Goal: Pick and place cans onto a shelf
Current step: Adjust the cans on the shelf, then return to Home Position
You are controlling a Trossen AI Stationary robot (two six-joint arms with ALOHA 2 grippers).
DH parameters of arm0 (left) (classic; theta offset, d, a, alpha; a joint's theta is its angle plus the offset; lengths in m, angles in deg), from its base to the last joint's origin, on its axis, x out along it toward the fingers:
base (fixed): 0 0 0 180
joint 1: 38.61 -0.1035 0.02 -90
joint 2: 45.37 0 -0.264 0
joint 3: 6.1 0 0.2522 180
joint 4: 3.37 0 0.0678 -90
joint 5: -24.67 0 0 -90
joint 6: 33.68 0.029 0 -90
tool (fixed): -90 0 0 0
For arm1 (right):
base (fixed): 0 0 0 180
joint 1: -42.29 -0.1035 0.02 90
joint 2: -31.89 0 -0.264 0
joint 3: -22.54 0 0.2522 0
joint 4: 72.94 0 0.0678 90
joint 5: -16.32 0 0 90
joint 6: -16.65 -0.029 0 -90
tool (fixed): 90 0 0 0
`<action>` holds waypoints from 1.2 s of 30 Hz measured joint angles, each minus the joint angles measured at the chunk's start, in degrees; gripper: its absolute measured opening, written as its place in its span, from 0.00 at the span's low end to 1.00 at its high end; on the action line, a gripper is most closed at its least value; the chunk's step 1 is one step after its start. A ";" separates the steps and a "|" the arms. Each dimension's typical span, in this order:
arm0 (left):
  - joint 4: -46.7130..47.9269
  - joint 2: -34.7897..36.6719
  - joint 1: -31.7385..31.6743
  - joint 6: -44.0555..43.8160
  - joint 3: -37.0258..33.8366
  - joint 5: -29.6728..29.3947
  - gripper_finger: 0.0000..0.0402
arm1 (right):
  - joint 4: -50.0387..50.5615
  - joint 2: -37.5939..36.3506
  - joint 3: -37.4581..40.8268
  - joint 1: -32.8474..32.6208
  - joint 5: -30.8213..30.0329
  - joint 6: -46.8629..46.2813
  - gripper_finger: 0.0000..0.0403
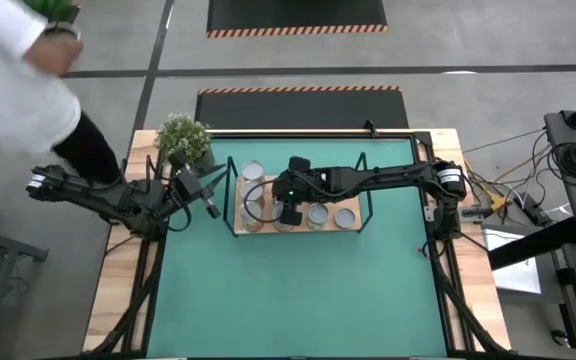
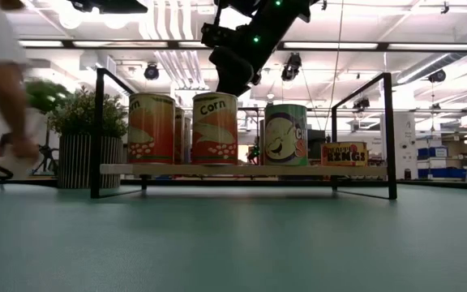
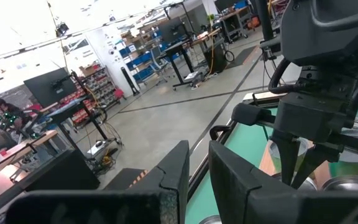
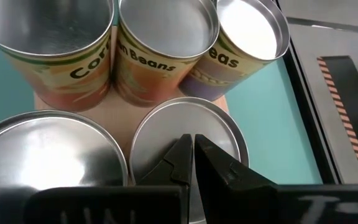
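Standing upright on shelf (image 2: 242, 169): labelled cans (image 2: 215, 128), shiny lids; right hand (image 4: 191, 163) closed, empty.

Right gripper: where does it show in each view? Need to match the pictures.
High: right gripper at centre, over the shelf.
Low: gripper at top centre, just above the Corn can.
Left wrist: gripper near the right edge, pointing down.
Right wrist: gripper at bottom centre, shut over a can top.
Shared landmark: the shelf with its cans.
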 joint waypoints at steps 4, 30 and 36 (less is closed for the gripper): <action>0.01 0.01 0.00 0.00 0.00 -0.02 0.11 | -0.02 0.00 0.00 0.00 -0.02 -0.06 0.02; 0.57 0.02 0.00 0.00 0.00 -0.01 0.11 | -1.66 -9.38 4.34 -5.75 -2.07 -1.37 0.02; 0.55 0.00 0.00 -0.02 0.00 -0.02 0.11 | -11.69 -17.46 17.06 -8.61 -1.98 -1.15 0.02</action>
